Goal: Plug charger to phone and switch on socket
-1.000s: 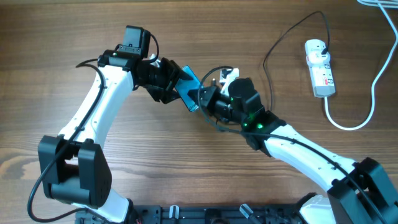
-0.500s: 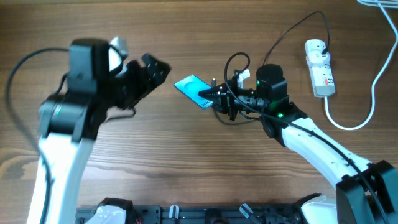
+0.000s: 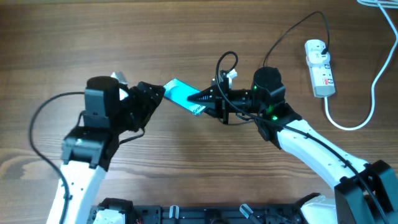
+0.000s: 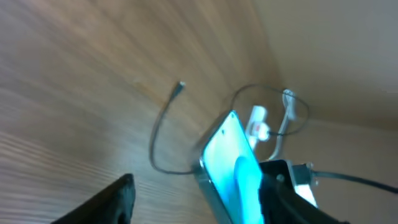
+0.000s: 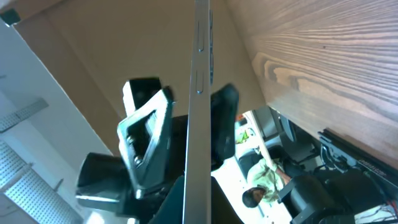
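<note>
left pincer (image 3: 154, 98): jaws spread wide, gripping nothing; tips just off the 9 o'clock end of the phone (image 3: 180, 93); cannot tell if they touch it
right pincer (image 3: 206, 99): clamped tight on the phone's 3 o'clock end
phone: about mid-bench (image 3: 62, 37), tilted and held up off the wood, teal screen showing; sits between the two pincers; edge-on in the right wrist view
charger (image 3: 280, 40): thin black cable, one end at the socket (image 3: 319, 68), curves toward 9 o'clock, then passes behind the right arm (image 3: 311, 146)
plug tip (image 4: 180, 86): lies loose on the bench, apart from the phone
socket: white strip at 2 o'clock, flat, well apart from the phone; switch position too small to tell
white cord (image 3: 367, 112): loops from the socket's near end out toward 3 o'clock
</note>
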Robot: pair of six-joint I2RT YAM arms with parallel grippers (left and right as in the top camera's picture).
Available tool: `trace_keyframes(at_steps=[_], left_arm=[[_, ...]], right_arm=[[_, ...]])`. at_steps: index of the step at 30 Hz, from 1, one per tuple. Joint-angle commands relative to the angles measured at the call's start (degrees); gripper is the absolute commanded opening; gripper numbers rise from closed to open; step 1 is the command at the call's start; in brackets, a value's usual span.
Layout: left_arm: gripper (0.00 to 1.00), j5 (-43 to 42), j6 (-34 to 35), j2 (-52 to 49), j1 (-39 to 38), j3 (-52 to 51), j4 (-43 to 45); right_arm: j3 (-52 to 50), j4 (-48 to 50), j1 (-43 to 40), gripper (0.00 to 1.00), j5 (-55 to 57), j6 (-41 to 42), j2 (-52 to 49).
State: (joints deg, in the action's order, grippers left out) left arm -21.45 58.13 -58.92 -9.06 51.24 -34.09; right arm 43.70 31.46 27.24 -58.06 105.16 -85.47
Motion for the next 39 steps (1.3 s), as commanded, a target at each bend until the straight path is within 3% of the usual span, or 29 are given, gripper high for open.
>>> trace_keyframes(at_steps=[1, 5, 7, 13, 19, 23, 27, 33, 39], left_arm=[[0.63, -6.01, 8.81, 0.48, -1.44, -6.47, 9.77], [0.61, -4.15, 12.04, 0.24, -6.25, -8.09, 16.98], [0.52, -3.63, 15.56, -0.11, -7.26, -8.09, 18.91], [0.4, -4.94, 28.0, -0.13, -7.23, -8.09, 19.1], [0.3, -6.21, 32.28, -3.28, -8.13, -8.09, 20.85], [0.25, -6.86, 32.83, -4.98, -9.44, -8.09, 26.21], [0.21, -8.11, 33.88, -4.94, -8.96, -8.09, 26.21], [0.16, -17.9, 33.83, -4.94, -2.51, -8.09, 26.23], [0.15, -19.69, 33.83, -4.96, -2.01, -8.09, 27.76]], right_arm=[[1.29, 0.87, 0.13, 0.05, -1.68, 1.57, 1.36], [1.29, 0.85, 0.13, 0.04, -1.55, 1.55, 1.36], [1.29, 0.85, 0.13, 0.05, -1.53, 1.57, 1.36], [1.29, 0.87, 0.13, 0.05, -1.51, 2.99, 1.36], [1.29, 0.85, 0.13, 0.04, -1.57, 3.06, 1.36], [1.29, 0.85, 0.13, 0.04, -1.57, 2.99, 1.36], [1.29, 0.83, 0.11, 0.04, -1.57, 2.86, 1.36], [1.29, 0.81, 0.13, 0.04, -1.51, 2.36, 1.36], [1.29, 0.81, 0.13, 0.05, -1.07, 2.36, 1.31]])
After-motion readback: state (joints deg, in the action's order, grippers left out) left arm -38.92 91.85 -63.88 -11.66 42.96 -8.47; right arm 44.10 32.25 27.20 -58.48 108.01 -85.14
